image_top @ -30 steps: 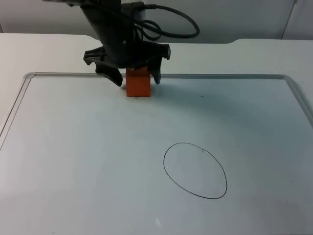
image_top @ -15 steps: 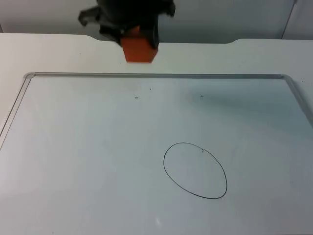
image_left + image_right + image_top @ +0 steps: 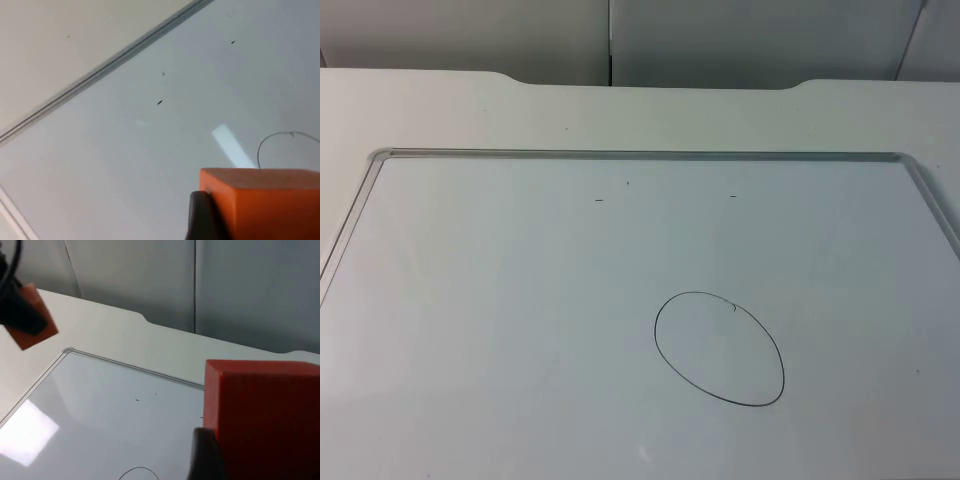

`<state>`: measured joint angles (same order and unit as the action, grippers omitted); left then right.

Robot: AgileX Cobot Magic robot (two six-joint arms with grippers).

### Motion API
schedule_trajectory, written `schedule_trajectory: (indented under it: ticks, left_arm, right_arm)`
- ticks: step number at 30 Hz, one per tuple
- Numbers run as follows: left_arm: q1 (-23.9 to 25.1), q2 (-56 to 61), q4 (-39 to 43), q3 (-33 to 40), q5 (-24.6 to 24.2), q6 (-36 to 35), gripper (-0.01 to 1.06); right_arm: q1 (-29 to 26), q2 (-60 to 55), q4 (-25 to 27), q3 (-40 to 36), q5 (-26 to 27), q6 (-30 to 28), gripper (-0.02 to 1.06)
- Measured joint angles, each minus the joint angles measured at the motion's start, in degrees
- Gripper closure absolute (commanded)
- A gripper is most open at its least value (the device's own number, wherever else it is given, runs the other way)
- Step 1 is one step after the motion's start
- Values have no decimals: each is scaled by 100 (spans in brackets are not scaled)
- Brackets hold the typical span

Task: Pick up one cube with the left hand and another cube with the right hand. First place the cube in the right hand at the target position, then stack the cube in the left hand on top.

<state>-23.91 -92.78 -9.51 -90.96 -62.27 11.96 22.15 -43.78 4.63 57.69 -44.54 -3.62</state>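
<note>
Pickup stage is looking complete on both sides. Left gripper (image 3: pixel 235 220) is clamped on a solid orange cube (image 3: pixel 265 202), carrying it above the white board surface (image 3: pixel 150 150); a black fingertip (image 3: pixel 202 217) is pressing against the cube's side face. Right gripper (image 3: pixel 240 460) is clamped on a solid red cube (image 3: pixel 262 415), also raised, with the grey partition wall (image 3: pixel 150 280) behind. In the right wrist view the orange cube (image 3: pixel 31 317) is hanging in the air across the table, in the left gripper (image 3: pixel 20 315). Hand-drawn black oval target outline (image 3: pixel 720 348) is lying bare on the white table top (image 3: pixel 470 320). Remaining, as judged: placing the red cube inside the oval, then stacking the orange one on it.
</note>
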Motion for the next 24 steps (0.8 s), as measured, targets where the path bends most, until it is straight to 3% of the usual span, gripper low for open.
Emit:
schedule_trajectory:
  ticks: [3, 5, 9, 10, 15, 20, 24]
  left_arm:
    - [0, 1184, 41, 1595, 554, 0, 93]
    - [0, 1592, 41, 2000, 648, 0, 93]
    - [0, 2963, 23, 3644, 686, -84, 93]
    - [0, 2963, 23, 3644, 686, -84, 93]
    - [0, 4405, 23, 5203, 675, -415, 93]
    - [0, 5202, 23, 5778, 516, -587, 93]
    - [0, 5432, 23, 5840, 429, -635, 93]
  right_arm:
    - [0, 0, 0, 0, 0, 0, 105]
    - [0, 0, 0, 0, 0, 0, 105]
    - [0, -28, 0, 0, -198, 0, 105]
    - [0, -28, 0, 0, -198, 0, 105]
    - [0, -531, 153, 0, -698, -48, 105]
    - [0, -1288, 394, 0, -984, -206, 105]
    - [262, -1907, 304, 0, -892, -172, 105]
